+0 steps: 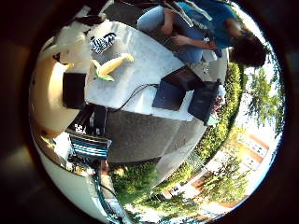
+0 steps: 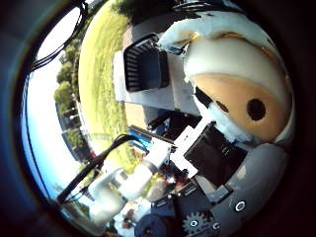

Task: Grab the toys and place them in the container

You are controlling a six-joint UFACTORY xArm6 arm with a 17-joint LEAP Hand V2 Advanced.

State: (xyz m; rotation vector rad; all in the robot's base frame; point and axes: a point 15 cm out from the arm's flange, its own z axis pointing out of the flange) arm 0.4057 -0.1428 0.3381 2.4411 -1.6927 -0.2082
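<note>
The hand (image 2: 212, 163) is holding no toy that shows; its own covering has a white edge, a tan rounded face and dark round holes (image 2: 237, 94). This covering fills much of the thumb side palm view, with black and white finger parts pressed against its lower side. In the little finger side palm view the hand's own tan surface shows beside a black finger part.

Away from the palm lies the white desk (image 1: 145, 60), seen well apart from the hand, which is raised above it. On the desk, nearest the hand, lies a yellow corn-cob-shaped plush toy with green leaves (image 1: 112, 65). Just beyond it sits a small black-and-white striped toy (image 1: 103, 43), near the desk's far edge. At the other end of the desk, farther from the hand, lie flat dark blue and black cases or pads (image 1: 184, 91), partly over the desk's edge.

The black ribbed plastic container (image 2: 144, 68) stands open on the desk's end, beside the covering's white edge in the thumb side view and apart from the hand; nothing shows inside it. Past the desk there is grey pavement, then grass.

A person in a blue shirt sits at the desk's far side, not touching the toys.
</note>
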